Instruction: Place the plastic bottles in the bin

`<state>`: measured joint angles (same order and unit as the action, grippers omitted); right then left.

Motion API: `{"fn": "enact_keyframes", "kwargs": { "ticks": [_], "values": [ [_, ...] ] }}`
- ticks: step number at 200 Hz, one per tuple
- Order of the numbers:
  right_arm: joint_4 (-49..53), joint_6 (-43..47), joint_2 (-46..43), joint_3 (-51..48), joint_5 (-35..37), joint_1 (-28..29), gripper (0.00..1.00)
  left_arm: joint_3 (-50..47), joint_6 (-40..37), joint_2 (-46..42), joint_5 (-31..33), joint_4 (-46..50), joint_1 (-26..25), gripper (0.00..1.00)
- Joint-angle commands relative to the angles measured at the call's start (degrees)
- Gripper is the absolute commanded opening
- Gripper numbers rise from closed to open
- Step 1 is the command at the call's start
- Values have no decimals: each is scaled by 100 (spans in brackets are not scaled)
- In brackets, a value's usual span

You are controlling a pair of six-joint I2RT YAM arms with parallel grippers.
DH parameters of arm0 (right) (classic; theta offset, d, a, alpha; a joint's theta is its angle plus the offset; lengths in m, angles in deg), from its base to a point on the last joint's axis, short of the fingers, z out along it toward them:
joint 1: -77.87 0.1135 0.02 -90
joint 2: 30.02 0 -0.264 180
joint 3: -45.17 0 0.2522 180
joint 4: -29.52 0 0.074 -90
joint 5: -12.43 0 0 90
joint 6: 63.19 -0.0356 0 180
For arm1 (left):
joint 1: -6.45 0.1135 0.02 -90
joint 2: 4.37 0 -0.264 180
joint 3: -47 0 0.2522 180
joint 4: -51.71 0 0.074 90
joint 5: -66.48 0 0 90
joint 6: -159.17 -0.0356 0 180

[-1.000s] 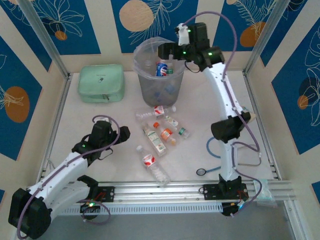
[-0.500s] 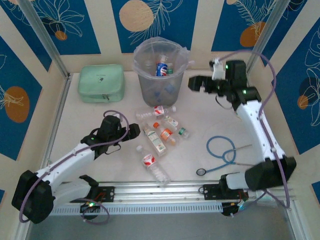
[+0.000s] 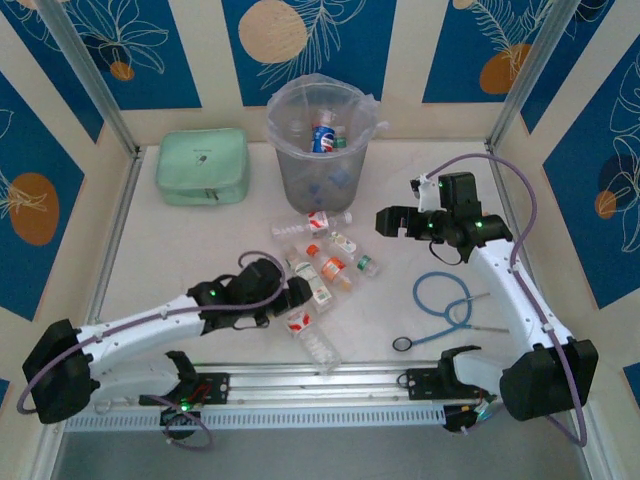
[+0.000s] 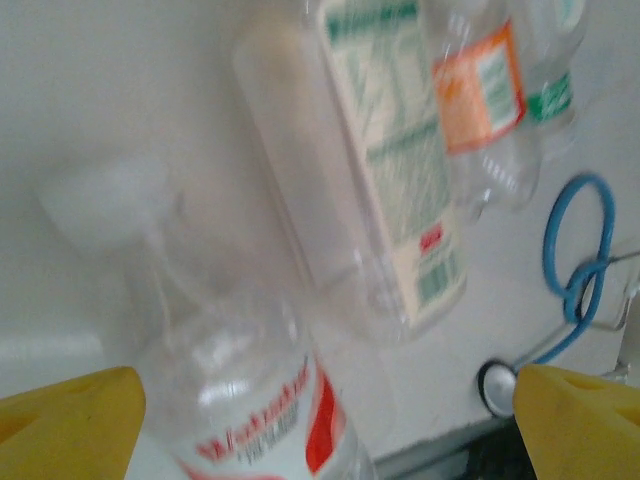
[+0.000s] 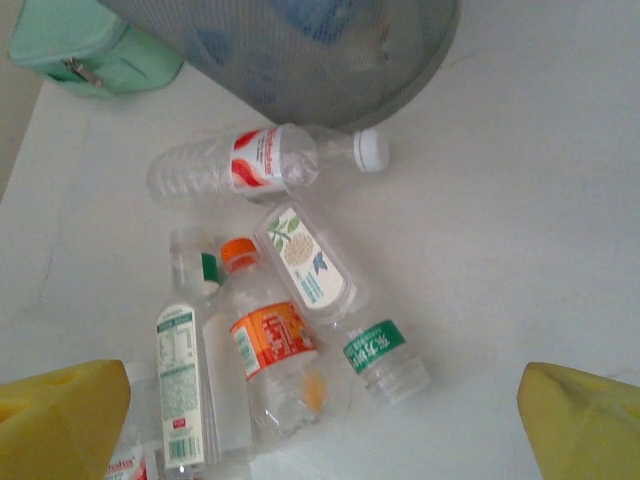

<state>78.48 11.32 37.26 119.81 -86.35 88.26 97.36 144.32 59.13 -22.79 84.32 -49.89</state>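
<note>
**Left gripper**: released. In the left wrist view its yellow fingers stand wide apart at the two lower corners. A clear plastic bottle with a red-and-white label lies between them. Contact with either finger cannot be confirmed. In the top view this gripper sits low over the white table, at the near-left edge of the bottle cluster.

**Right gripper**: released, with nothing between the jaws. It hangs above the table beside the cluster, apart from the bottles, and its opening points toward them.

**Bottles on the table**, all lying on their sides in front of the bin:
- The clear bottle with a red label and white cap is nearest the bin.
- The bottle with a white leaf-print label is just nearer than that one.
- The orange-capped bottle with an orange label is in the middle of the cluster.
- The green label band is on the leaf-print bottle.
- The long bottle with a green-and-white printed label is just beside the orange-capped bottle.

**Bin**: the round translucent grey plastic bucket lined with a clear bag stands upright at the far middle of the table. Bottles already lie inside it, among them a blue-labelled bottle.

**Other items**: a mint-green zip case lies beside the bin. A blue stethoscope lies on the table below the right arm.
</note>
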Motion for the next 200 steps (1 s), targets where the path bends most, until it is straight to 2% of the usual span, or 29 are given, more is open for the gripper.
{"fn": "enact_keyframes", "kwargs": {
  "ticks": [1, 22, 57, 108, 162, 200],
  "values": [
    [-269, -208, 279, 228, -22, -17, 100, -39, 1051, 250, 383, 367, -413, 94],
    [-251, -235, 449, 393, -39, -2, 100, -149, 1325, 607, 424, -6, -679, 94],
    [-222, -240, 272, 279, 83, -37, 100, -502, 1600, 1163, 340, -1031, -712, 92],
    [-166, -360, 62, -57, 62, -233, 100, -531, 1686, 1472, 366, -1239, -703, 82],
    [-274, -484, 199, -58, 7, -247, 100, -495, 1678, 1340, 531, -980, -708, 70],
    [-360, -556, 349, 20, -146, -243, 100, -115, 1387, 976, 683, -176, -641, 62]
  ]
}}
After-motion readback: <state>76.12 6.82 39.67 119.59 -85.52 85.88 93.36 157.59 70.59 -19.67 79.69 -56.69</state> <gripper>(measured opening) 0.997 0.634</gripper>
